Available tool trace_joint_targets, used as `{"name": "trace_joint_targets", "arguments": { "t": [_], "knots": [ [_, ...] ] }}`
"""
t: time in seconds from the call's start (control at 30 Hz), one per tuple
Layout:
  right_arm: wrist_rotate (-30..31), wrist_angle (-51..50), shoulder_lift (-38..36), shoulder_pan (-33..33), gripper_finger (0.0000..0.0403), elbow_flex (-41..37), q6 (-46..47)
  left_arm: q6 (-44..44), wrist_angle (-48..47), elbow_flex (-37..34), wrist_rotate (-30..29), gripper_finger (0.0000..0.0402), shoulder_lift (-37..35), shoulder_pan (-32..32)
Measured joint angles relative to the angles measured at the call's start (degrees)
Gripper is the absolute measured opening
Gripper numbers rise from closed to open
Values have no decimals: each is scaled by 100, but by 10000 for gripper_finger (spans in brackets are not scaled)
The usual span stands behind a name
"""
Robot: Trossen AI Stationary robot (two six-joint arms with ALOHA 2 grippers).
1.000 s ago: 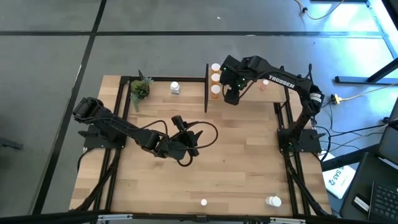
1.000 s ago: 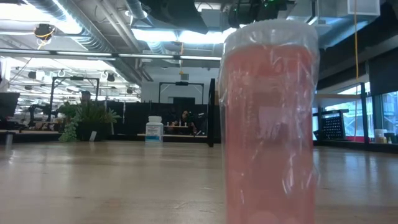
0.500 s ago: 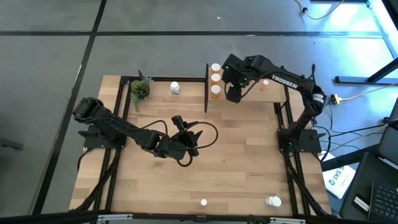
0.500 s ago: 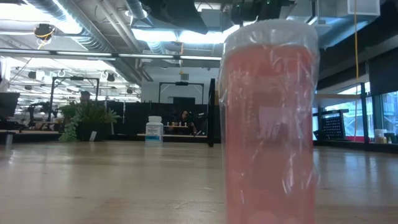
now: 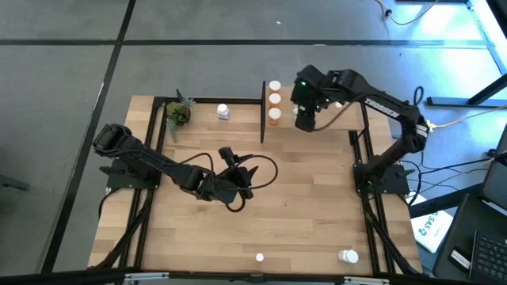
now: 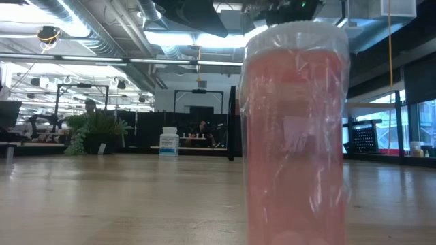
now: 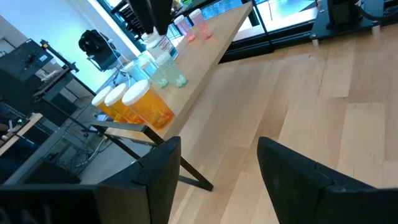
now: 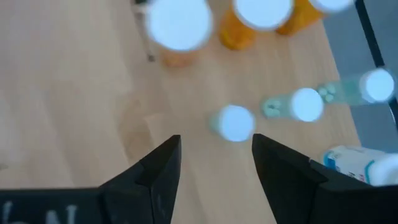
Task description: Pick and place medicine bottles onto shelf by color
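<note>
The right gripper (image 5: pixel 306 121), fingers apart and empty, is hovering over the shelf (image 5: pixel 337 119) at the desk's (image 5: pixel 301 206) far edge beside three orange bottles (image 5: pixel 274 100), while the left gripper (image 5: pixel 238 187), also parted and empty, is resting over the open desk centre.

Overhead sees the whole table (image 5: pixel 301 198); both wrist views share the shelf's (image 7: pixel 211 50) orange bottles (image 8: pixel 239 28).

Three orange bottles (image 5: pixel 274 100) upright on shelf (image 5: pixel 348 116), pink bottle (image 6: pixel 296 136) on table
</note>
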Motion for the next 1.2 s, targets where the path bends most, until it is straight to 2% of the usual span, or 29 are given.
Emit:
{"name": "trace_joint_targets", "arguments": {
  "t": [0.27,0.63,1.07,1.2],
  "knots": [
    [-65,7,-617,888,200,4,-35,-9,0,0,0,206,0,-61],
    [-63,-59,-833,2901,200,7,-135,-184,-32,-4,28,206,-305,-432],
    [-53,46,-831,5109,200,4,1647,-871,-405,0,69,206,-645,-1343],
    [284,287,-798,5662,200,-74,2089,-1210,-569,0,195,206,-645,-1568]
  ]
}}
